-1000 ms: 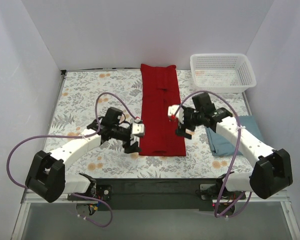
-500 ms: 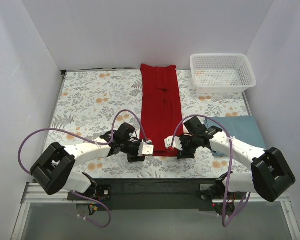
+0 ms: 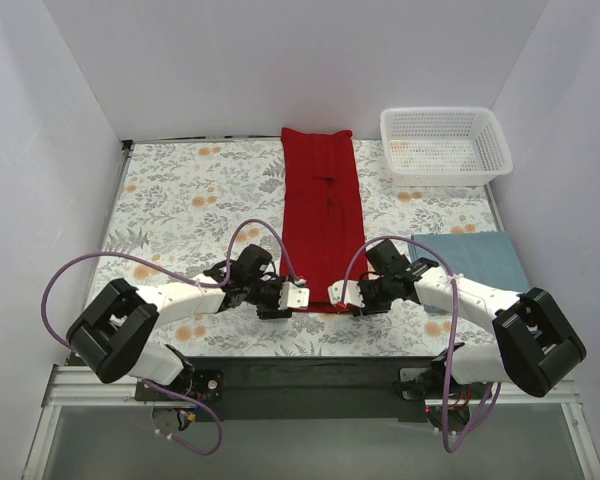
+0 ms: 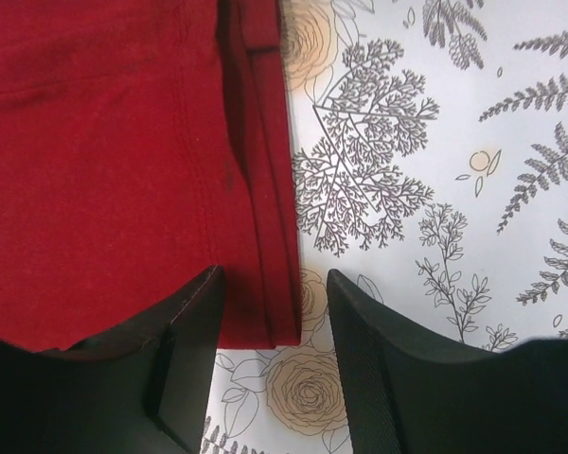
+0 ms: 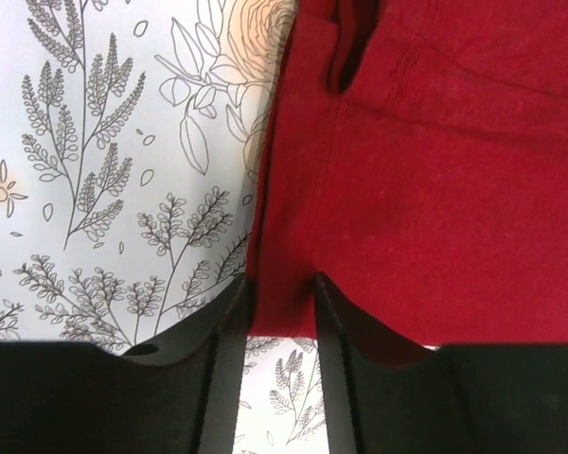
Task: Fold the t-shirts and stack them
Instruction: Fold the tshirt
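The red t-shirt point(image 3: 320, 210) lies on the table as a long narrow strip running from the far edge toward me. My left gripper point(image 3: 298, 297) is at its near left corner. In the left wrist view the gripper point(image 4: 272, 279) is open, with the folded red hem point(image 4: 260, 284) lying flat between its fingers. My right gripper point(image 3: 337, 294) is at the near right corner. There the jaws point(image 5: 281, 284) stand narrower, either side of the red edge point(image 5: 284, 274), still apart. The blue-grey t-shirt point(image 3: 475, 262) lies folded to the right, partly under the right arm.
A white lattice basket point(image 3: 446, 168) stands at the far right corner. The table has a floral cloth point(image 3: 180, 200). White walls enclose the left, back and right. Purple cables loop over both arms.
Both arms have dropped to the strip's near corners. Both sets of jaws have narrowed, the right more than the left.
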Action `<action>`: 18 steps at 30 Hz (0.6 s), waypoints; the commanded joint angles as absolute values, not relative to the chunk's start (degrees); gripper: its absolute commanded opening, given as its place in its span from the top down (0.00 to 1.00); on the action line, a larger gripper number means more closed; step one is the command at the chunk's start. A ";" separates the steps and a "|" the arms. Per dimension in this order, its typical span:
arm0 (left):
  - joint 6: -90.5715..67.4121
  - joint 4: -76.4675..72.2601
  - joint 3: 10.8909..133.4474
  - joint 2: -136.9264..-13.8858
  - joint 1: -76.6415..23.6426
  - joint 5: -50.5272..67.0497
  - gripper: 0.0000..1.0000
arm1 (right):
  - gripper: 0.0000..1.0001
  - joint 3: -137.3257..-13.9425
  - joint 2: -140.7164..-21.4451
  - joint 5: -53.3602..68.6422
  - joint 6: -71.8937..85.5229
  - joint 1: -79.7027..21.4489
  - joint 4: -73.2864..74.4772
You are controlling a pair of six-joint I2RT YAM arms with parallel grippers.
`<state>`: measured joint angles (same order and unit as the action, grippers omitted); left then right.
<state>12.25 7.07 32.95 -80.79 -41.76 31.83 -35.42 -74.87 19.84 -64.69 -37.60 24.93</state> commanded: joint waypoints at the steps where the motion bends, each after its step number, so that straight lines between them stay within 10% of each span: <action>1: 15.20 7.64 32.70 -82.35 -41.92 30.85 0.57 | 0.62 -34.28 -77.25 17.23 -66.36 -38.14 23.73; 10: 16.61 13.53 31.91 -83.06 -41.92 31.55 0.92 | 0.97 -31.38 -75.50 12.58 -64.26 -44.11 22.59; 18: 12.67 25.38 33.14 -70.85 -45.78 38.40 1.00 | 0.99 -32.96 -65.58 14.85 -56.35 -52.98 30.58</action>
<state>14.79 17.17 33.17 -76.18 -43.81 34.04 -33.36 -70.30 13.19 -60.01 -49.65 24.32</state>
